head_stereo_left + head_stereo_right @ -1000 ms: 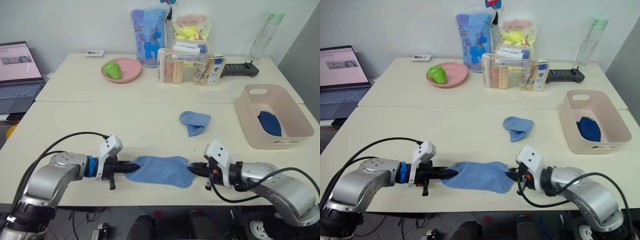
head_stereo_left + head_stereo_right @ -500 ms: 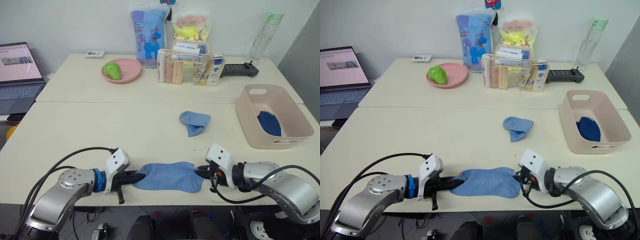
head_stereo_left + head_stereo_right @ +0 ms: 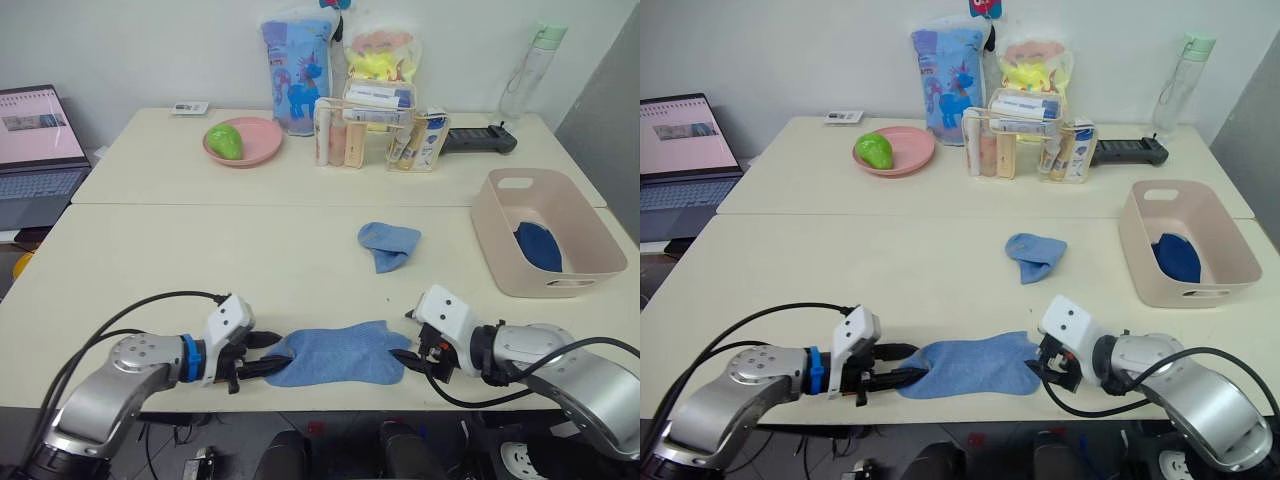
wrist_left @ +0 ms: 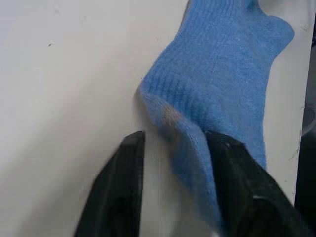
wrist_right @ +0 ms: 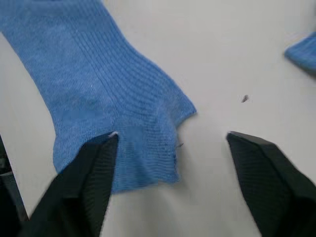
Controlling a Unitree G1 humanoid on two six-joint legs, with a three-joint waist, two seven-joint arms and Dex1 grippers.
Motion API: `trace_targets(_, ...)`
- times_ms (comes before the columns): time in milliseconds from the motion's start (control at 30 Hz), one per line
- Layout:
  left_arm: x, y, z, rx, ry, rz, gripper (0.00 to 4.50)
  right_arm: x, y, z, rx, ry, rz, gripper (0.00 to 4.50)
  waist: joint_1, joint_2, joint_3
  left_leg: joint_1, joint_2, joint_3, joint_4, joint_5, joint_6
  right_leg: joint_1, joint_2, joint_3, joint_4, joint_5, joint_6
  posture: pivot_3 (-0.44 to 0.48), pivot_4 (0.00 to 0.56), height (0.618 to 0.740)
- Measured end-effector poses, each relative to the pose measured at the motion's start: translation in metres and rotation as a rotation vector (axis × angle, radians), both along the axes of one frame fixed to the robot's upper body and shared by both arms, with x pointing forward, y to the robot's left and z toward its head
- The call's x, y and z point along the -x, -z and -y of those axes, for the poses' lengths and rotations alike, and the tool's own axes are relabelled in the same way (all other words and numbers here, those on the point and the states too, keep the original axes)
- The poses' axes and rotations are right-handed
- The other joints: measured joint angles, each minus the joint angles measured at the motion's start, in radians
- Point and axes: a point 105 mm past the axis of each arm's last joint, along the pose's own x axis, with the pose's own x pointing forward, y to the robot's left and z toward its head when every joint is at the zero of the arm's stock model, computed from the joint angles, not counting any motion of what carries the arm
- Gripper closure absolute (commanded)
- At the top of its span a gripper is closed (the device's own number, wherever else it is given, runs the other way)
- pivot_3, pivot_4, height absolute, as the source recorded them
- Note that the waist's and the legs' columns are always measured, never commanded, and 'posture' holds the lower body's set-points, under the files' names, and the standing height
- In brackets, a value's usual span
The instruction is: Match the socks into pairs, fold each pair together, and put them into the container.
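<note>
Ribbed light blue sock (image 3: 340,353) is lying flat near desk (image 3: 200,260) edge, released since earlier; left hand (image 3: 262,356) and right hand (image 3: 406,348) are being held open at its ends.

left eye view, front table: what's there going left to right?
Left pincer → flat blue sock → right pincer → container. The crumpled blue sock lies farther back, between the flat sock and the container.

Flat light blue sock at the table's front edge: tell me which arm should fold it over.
Probably the left. The left gripper has its open fingers around one end of the flat light blue sock; the right gripper is spread wide, with the other end lying loose between its fingers.
</note>
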Motion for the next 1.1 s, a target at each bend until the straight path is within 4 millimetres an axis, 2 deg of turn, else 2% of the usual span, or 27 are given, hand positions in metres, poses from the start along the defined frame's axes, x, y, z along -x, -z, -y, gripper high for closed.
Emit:
trace_targets(100,-0.007,-0.01,-0.024,-0.037,-0.055,0.008,0.54,0.002,-0.012,-0.002,-0.023,0.012,0.041,0.0,0.0,0.0,0.0,0.0,0.0,0.0,0.0,0.0,0.0,0.0,0.0,-0.001,0.0,0.0,0.0,0.0,0.15,0.703)
trace_targets(167,-0.014,-0.025,-0.026,0.011,-0.066,0.014,0.02,0.004,-0.02,-0.009,-0.087,0.007,0.066,0.0,0.002,-0.001,0.0,0.0,0.0,0.0,0.0,0.0,0.0,0.0,0.0,-0.001,0.0,0.0,0.0,0.0,0.15,0.703)
trace_targets(300,-0.033,-0.064,-0.013,0.089,-0.035,0.116,0.02,-0.002,-0.033,-0.017,-0.133,-0.026,0.151,0.0,0.006,-0.001,0.0,-0.001,-0.002,0.001,0.0,0.0,0.0,0.0,-0.001,-0.002,-0.001,0.0,0.0,0.0,0.15,0.703)
trace_targets(400,-0.045,-0.078,0.005,0.163,-0.01,0.174,0.02,-0.03,-0.038,-0.014,-0.048,0.005,0.266,0.0,0.001,-0.001,0.0,0.0,-0.002,0.002,0.0,0.0,0.0,0.0,0.0,-0.001,0.0,0.0,0.0,0.0,0.15,0.703)
trace_targets(500,-0.053,-0.077,0.025,0.204,0.022,0.213,0.02,-0.066,-0.03,-0.006,0.075,0.094,0.388,0.0,-0.005,-0.001,0.0,0.001,0.0,0.003,0.0,0.002,-0.003,-0.001,0.0,-0.001,0.001,0.0,0.0,0.0,0.15,0.703)
trace_targets(567,-0.056,-0.072,0.031,0.199,0.02,0.219,0.02,-0.079,-0.018,-0.002,0.135,0.115,0.418,0.0,-0.006,-0.001,0.0,0.0,0.0,0.003,0.0,0.002,-0.003,-0.002,0.0,-0.001,0.0,0.0,0.0,0.0,0.15,0.703)
trace_targets(700,-0.062,-0.073,0.044,0.217,0.03,0.258,0.02,-0.105,-0.005,-0.016,0.202,0.101,0.496,0.0,-0.011,-0.001,0.0,0.0,-0.001,0.004,0.0,0.002,-0.004,-0.002,0.0,0.0,0.002,0.0,0.0,0.0,0.15,0.703)
trace_targets(767,-0.063,-0.073,0.048,0.221,0.033,0.265,0.02,-0.119,-0.007,-0.018,0.21,0.122,0.537,0.0,-0.01,-0.001,0.0,0.0,-0.001,0.004,0.001,0.002,-0.004,-0.002,0.0,0.0,0.002,0.0,0.0,0.0,0.15,0.703)
trace_targets(900,-0.066,-0.077,0.055,0.223,0.048,0.293,0.02,-0.133,-0.011,-0.015,0.195,0.177,0.562,0.0,-0.006,-0.001,0.0,-0.001,-0.001,0.004,0.001,0.002,-0.004,-0.002,0.0,0.0,0.001,0.0,0.0,0.0,0.15,0.703)
trace_targets(1000,-0.069,-0.082,0.057,0.228,0.048,0.309,0.02,-0.139,-0.007,-0.005,0.225,0.203,0.561,0.0,-0.005,-0.001,0.0,-0.001,-0.001,0.004,0.001,0.002,-0.004,-0.002,0.0,0.0,0.001,0.0,0.0,0.0,0.15,0.703)
trace_targets(1100,-0.072,-0.085,0.058,0.235,0.043,0.324,0.0,-0.144,-0.005,0.0,0.23,0.23,0.56,0.64,-0.005,-0.001,0.0,-0.001,-0.001,0.004,0.001,0.002,-0.004,-0.002,0.0,0.0,0.001,0.0,0.0,0.0,0.15,0.703)
